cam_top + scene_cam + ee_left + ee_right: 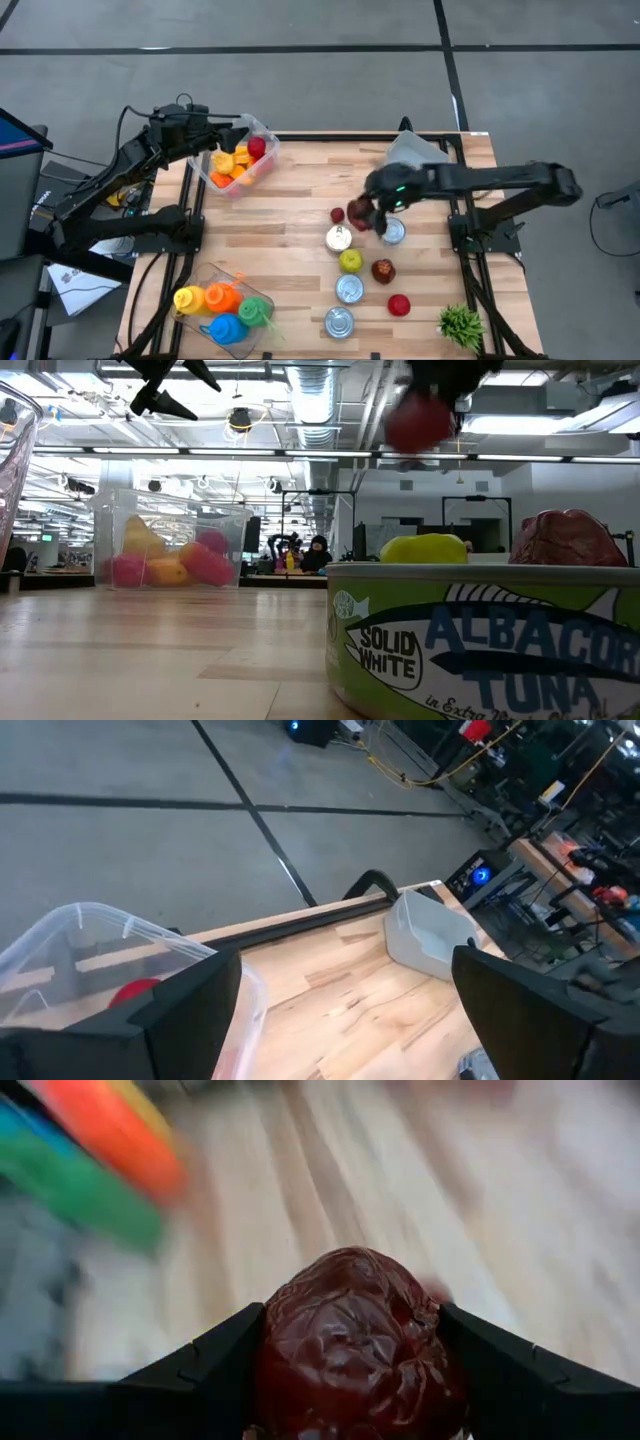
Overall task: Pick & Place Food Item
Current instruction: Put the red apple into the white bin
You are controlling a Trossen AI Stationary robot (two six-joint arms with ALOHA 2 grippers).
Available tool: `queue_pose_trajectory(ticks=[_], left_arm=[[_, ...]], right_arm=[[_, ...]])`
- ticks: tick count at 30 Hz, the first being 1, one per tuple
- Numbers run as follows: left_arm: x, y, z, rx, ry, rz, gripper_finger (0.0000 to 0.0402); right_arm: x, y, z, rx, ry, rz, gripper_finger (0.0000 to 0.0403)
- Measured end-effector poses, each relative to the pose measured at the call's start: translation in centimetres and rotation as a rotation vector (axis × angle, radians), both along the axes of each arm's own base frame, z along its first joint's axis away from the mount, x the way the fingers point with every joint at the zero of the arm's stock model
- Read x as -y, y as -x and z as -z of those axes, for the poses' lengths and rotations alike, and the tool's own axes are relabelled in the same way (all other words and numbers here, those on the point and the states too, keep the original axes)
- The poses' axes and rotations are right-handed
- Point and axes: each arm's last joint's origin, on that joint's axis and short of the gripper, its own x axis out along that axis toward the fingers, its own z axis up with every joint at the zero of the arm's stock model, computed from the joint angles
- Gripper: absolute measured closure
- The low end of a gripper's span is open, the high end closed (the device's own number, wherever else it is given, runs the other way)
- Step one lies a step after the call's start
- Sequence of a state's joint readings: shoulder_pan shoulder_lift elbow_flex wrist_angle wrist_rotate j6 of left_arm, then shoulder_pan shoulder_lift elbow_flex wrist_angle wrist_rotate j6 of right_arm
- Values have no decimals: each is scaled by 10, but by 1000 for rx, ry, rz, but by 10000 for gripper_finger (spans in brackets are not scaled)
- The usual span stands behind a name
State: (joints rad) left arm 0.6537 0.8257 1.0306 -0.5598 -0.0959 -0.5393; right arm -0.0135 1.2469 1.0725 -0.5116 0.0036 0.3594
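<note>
Fruit, dark red and wrinkled (352,1342), sits clamped between my right gripper (366,213) fingers, lifted off the worktop (300,225) above the cans. The clear bin (236,156) lies toward ten o'clock (left gripper (222,136) hovers there, fingers spread, holding nothing).

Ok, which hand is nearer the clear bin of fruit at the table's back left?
Left. The left hand hovers open right over the clear bin. The right hand is mid-table, gripping a dark red food item.
</note>
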Motion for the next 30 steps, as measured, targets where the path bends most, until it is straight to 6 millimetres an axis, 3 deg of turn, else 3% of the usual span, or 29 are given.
queue_pose_trajectory(ticks=[6,12,16,21,25,30], left_arm=[[0,0,0,49,51,-26,51],[0,0,0,66,66,-34,51],[-1,-2,-2,113,86,-45,51],[-2,-15,-6,230,138,36,51],[-3,-46,-8,344,210,242,51],[1,-102,-2,459,247,416,51]], right_arm=[[3,38,-67,447,9,14,129],[1,68,-105,737,47,-6,121],[1,77,-112,780,82,-12,120],[4,74,-109,763,139,12,118],[11,62,-102,717,179,31,118],[19,44,-92,664,197,48,118]])
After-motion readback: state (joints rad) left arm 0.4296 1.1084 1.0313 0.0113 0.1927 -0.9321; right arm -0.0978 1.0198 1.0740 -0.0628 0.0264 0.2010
